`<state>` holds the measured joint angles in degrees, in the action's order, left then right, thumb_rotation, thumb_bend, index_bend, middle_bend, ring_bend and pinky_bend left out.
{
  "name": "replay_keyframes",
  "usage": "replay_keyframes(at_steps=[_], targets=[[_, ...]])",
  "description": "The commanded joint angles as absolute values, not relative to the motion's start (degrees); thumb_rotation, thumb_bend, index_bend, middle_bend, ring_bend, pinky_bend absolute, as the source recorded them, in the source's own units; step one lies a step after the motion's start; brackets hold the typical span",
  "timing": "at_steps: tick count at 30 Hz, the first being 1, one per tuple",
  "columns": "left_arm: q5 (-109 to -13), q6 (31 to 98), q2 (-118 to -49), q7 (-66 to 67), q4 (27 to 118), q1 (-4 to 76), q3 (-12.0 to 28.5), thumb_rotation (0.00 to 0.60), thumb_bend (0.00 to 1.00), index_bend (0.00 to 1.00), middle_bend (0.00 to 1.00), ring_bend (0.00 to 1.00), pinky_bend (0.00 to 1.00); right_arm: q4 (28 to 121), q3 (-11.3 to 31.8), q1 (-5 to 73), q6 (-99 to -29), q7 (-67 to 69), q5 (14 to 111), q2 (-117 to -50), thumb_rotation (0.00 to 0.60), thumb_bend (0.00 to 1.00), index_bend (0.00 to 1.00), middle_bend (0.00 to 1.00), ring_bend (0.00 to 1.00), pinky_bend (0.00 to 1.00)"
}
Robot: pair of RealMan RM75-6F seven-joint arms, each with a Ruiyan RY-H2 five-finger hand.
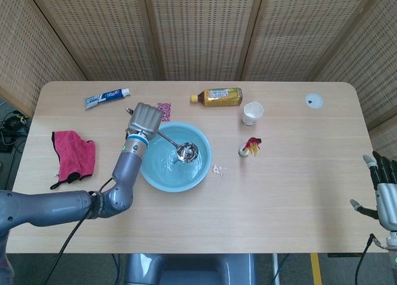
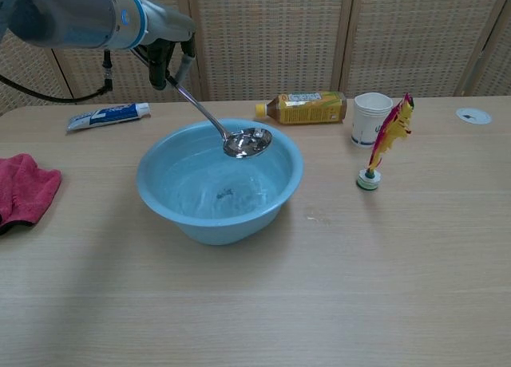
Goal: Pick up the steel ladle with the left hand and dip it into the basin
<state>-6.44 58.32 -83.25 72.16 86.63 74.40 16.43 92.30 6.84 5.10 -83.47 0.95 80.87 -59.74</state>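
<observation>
My left hand point(image 1: 144, 119) point(image 2: 166, 54) grips the handle of the steel ladle point(image 2: 246, 142) above the far left rim of the light blue basin point(image 1: 162, 178) point(image 2: 164, 199). The ladle slants down to the right, and its bowl point(image 1: 187, 152) hangs over the basin's middle, lifted above the rim level in the chest view. The basin holds water. My right hand point(image 1: 384, 189) sits at the table's right front edge, fingers spread, holding nothing.
A red cloth point(image 1: 73, 156) lies left of the basin. A toothpaste tube point(image 1: 107, 98), a small pink packet point(image 1: 163, 109), a lying tea bottle point(image 1: 217, 96) and a paper cup point(image 1: 252, 113) stand behind it. A feathered shuttlecock toy point(image 2: 385, 140) stands to the right.
</observation>
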Motion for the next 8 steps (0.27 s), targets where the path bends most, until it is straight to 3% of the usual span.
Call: replay_keyframes(at_steps=[1,8], targets=[[-5.3,58.6,-81.7,73.0,88.1,75.5,16.5,0.600,0.53,0.68,0.94,0.91,1.00,92.3,6.9,5.1,-83.4,0.9,80.7,-59.7,0.600,0.00,0.00,0.00,0.00,0.00],[-0.8,59.9,-79.7,75.7,90.3,77.9,16.3,0.600,0.53,0.68,0.94,0.91,1.00,92.2,6.9,5.1,-83.4,0.8,80.7,-59.8,0.600,0.00,0.00,0.00,0.00,0.00]])
